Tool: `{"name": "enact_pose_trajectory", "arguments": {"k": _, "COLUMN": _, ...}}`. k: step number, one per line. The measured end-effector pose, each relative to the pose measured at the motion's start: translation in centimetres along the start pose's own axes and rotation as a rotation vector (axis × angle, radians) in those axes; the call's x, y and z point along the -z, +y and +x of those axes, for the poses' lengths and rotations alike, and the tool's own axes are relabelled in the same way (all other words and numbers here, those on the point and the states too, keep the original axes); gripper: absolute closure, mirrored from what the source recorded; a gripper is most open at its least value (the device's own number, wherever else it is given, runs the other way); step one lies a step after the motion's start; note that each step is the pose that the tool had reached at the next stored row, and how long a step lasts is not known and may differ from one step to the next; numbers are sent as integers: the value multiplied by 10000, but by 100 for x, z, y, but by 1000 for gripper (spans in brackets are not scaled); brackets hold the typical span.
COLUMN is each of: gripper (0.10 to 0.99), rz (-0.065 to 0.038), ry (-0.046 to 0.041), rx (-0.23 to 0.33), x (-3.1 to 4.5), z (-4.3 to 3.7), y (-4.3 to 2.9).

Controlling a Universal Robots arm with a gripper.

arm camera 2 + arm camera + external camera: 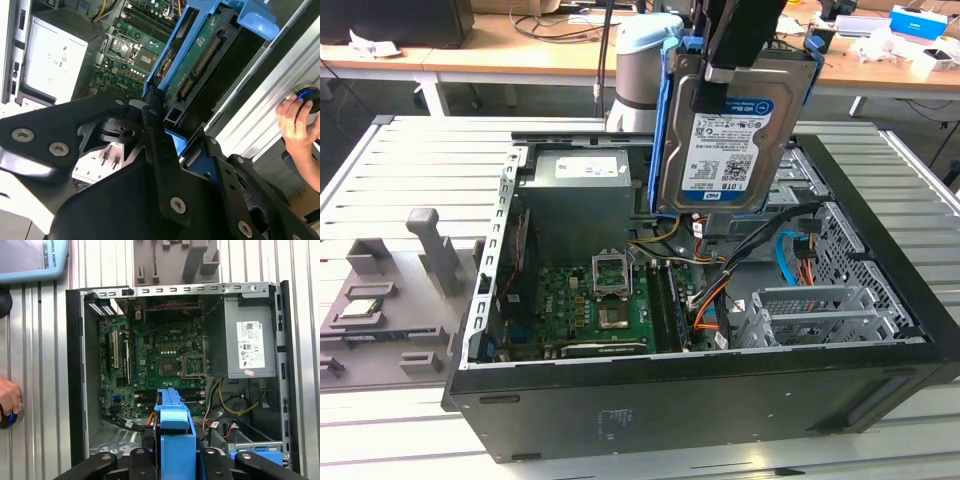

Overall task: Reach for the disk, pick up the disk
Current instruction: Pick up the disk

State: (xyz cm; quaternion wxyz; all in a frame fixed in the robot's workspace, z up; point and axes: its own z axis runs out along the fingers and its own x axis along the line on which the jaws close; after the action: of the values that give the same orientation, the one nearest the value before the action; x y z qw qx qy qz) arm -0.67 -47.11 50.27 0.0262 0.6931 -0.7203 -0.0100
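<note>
Above the open computer case (700,400), the disk (725,130) in the gripper (715,75)

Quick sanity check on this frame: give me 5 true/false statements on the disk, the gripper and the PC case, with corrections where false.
1. The disk is held up above the open computer case. True.
2. The disk lies flat inside a drive bay. False: in the exterior view it hangs upright, clear of the bays, label side facing the camera.
3. The gripper is shut on the disk's upper end. True: its jaws clamp the top edge.
4. The disk's side frame is red. False: it is bright blue, seen in both wrist views.
5. The case's side panel is fitted, hiding the motherboard. False: the case is open and the green motherboard is exposed.
</note>
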Motion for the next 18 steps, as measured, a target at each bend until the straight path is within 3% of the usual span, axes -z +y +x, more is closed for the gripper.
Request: {"name": "enact_pose_trajectory", "arguments": {"k": 18, "gripper": 718, "rz": 0, "ry": 0, "rx": 0, "x": -4, "z": 295, "y": -52}}
